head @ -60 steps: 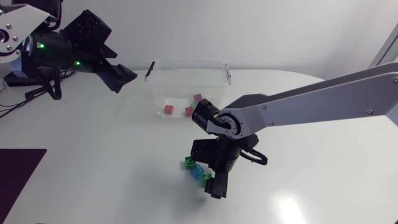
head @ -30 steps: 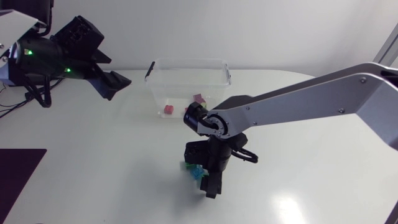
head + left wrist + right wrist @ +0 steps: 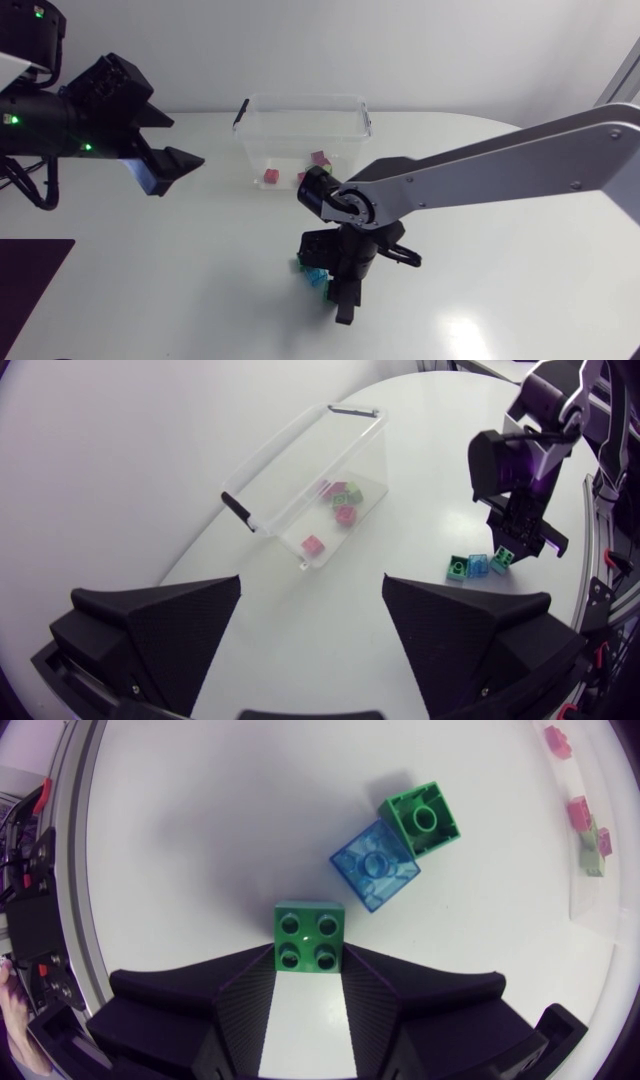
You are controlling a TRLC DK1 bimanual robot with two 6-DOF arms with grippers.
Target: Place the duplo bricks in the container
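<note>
Alignment is what this pickup calls for: the small green four-stud plastic brick (image 3: 310, 932) lies on the white desk (image 3: 180, 260) right at the mouth of the right claw (image 3: 343, 312), and whether that claw presses it or merely frames it I cannot tell. I would want the brick seated squarely and deep before any lift, since a hold on one edge could let it twist out. The translucent blue brick (image 3: 375, 865) lies just beside it, with an upside-down green brick (image 3: 424, 818) against the blue one's far side (both easy to nudge), so a straight vertical lift looks safest. The clear plastic container with black side handles (image 3: 300, 98) stands well apart, further back on the desk. It holds several pink bricks (image 3: 313, 544) and a pale green one (image 3: 352, 491), all loose on its floor. The left claw (image 3: 312, 582) hangs released and empty, off to the side of the container.
</note>
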